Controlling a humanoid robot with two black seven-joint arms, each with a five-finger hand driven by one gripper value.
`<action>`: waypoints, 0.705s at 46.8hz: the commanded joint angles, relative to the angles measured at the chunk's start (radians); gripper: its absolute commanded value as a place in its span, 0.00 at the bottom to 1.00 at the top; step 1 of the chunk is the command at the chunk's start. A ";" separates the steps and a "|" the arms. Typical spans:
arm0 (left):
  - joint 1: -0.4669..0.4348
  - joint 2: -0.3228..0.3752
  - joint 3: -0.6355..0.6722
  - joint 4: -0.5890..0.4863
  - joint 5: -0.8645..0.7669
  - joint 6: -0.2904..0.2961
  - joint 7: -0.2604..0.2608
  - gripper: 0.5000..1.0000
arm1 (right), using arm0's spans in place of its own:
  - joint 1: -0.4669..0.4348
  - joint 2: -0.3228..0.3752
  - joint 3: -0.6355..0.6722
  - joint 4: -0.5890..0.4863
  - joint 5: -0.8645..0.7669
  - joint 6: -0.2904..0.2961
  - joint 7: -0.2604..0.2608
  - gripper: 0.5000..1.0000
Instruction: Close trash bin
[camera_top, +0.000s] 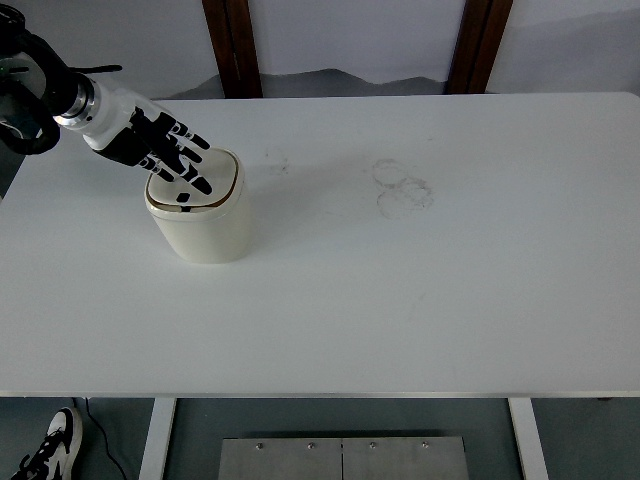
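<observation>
Under left hand (160, 150), trash bin (203, 222)

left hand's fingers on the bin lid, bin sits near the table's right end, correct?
Not quite. The head view shows the trash bin near the left end of the table, not the right. The rest holds: the left hand reaches over it with its fingers spread on the lid, which is nearly flat on the rim.
</observation>
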 joint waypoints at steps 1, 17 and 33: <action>0.000 -0.002 -0.001 0.000 0.000 0.000 0.000 1.00 | 0.000 0.000 0.000 0.000 0.000 0.001 0.000 0.99; 0.000 -0.011 -0.018 0.000 0.000 0.000 0.000 1.00 | 0.000 0.000 0.000 0.000 0.000 0.001 0.000 0.99; 0.008 -0.017 -0.024 0.000 0.000 0.002 0.000 1.00 | 0.000 0.000 0.000 0.000 0.000 0.001 0.000 0.99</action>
